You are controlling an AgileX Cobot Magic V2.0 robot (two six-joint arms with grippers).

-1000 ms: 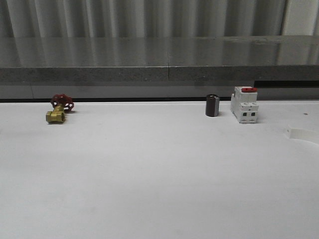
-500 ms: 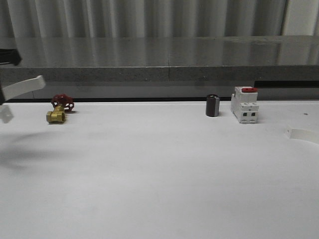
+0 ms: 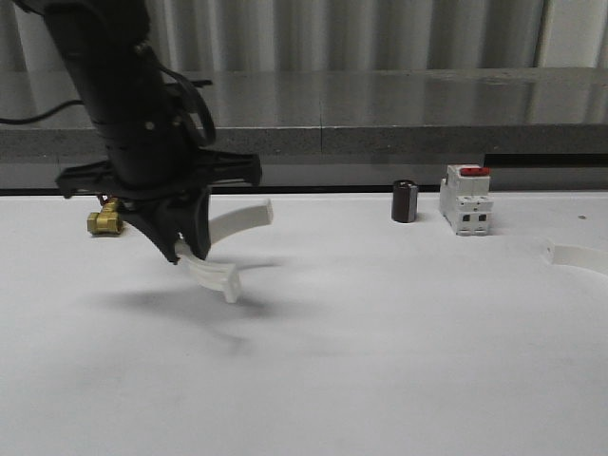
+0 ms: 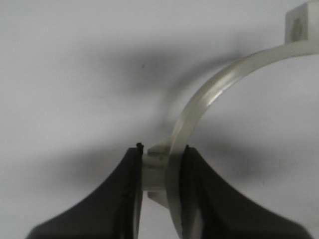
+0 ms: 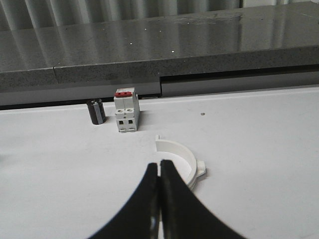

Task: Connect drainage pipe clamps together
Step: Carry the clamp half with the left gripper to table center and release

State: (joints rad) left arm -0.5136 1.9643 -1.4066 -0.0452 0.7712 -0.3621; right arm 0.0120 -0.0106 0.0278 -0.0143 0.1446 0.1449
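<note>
The left gripper (image 3: 190, 255) pinches one clamp half (image 3: 223, 249) above the surface (image 3: 380, 361) near the valve (image 3: 104, 221), while the right gripper (image 5: 159, 172), pressed together, hovers beside the other half (image 5: 179, 162) lying near the breaker (image 5: 125, 110).

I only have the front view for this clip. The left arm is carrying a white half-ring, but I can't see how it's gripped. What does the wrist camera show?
Observer: The left gripper is shut on the carried clamp half, pinching its band at an outer lug.
Operator: And the other half? I only catch a white sliver at the table's right edge.
Observer: The second clamp half lies on the table, just beyond the right gripper.
Operator: Is the right gripper holding it?
Observer: No, its fingers are closed together and empty.
</note>
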